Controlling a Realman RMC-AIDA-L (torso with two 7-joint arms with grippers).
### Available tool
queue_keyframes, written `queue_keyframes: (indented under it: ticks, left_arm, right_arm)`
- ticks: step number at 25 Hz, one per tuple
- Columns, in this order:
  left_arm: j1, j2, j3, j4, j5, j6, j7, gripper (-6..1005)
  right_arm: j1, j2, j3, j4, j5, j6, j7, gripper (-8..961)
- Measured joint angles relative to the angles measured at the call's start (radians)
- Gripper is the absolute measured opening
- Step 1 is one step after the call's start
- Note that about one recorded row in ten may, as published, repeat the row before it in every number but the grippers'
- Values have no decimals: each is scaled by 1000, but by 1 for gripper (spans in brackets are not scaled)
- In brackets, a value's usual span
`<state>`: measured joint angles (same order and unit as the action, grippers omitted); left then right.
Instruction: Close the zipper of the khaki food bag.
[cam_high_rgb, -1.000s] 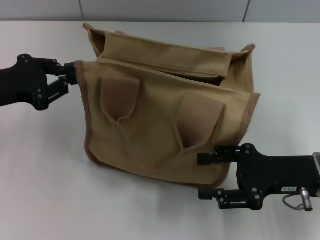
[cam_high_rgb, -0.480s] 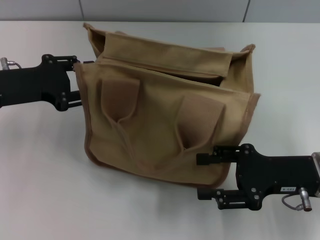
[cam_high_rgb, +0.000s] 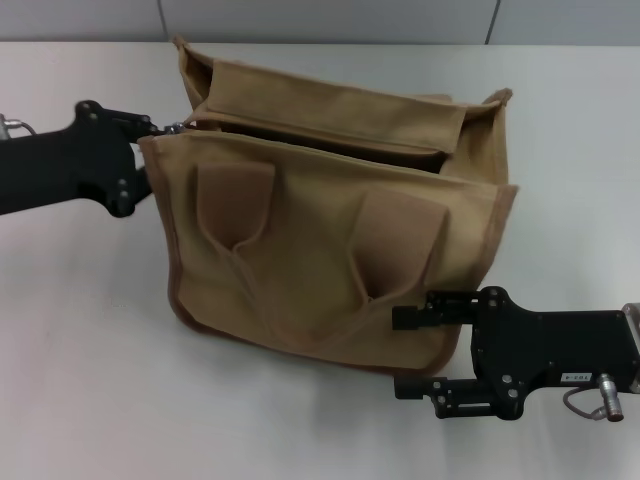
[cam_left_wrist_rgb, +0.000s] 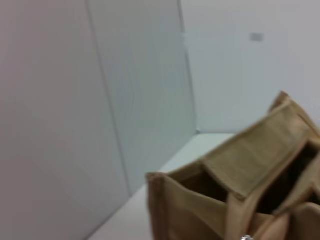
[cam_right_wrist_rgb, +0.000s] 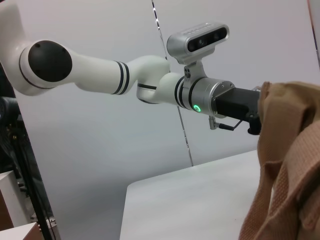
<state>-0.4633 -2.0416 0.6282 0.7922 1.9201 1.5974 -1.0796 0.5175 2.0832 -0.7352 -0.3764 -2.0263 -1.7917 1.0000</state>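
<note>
The khaki food bag stands in the middle of the table with its top open. Its zipper runs along the top opening. The small silver pull tab sits at the bag's far left top corner. My left gripper is at that corner, closing on the pull tab. The tab also shows in the left wrist view, below the bag's open top. My right gripper is open at the bag's lower right front corner, one finger in front of the fabric. In the right wrist view the bag meets my left gripper.
The white table spreads around the bag. A grey wall runs behind its far edge. The left arm's white links reach in from the side in the right wrist view.
My left gripper has turned and shifted at the bag's top left corner. The front panel's left corner has shifted left. The right arm has not moved.
</note>
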Motion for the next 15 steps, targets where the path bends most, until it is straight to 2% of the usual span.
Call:
queue_keyframes:
  ticks: [6, 10, 15]
  left_arm:
    - [18, -4, -70, 20, -29, 20, 5, 78]
    - [46, -6, -75, 44, -92, 74, 11, 43]
    - [92, -25, -74, 56, -186, 139, 82, 26]
  right_arm:
    - [-3, 0, 3, 2, 2, -1, -2, 683]
    - [-2, 0, 3, 6, 42, -36, -2, 683]
    - [-12, -5, 24, 4, 76, -132, 3, 683]
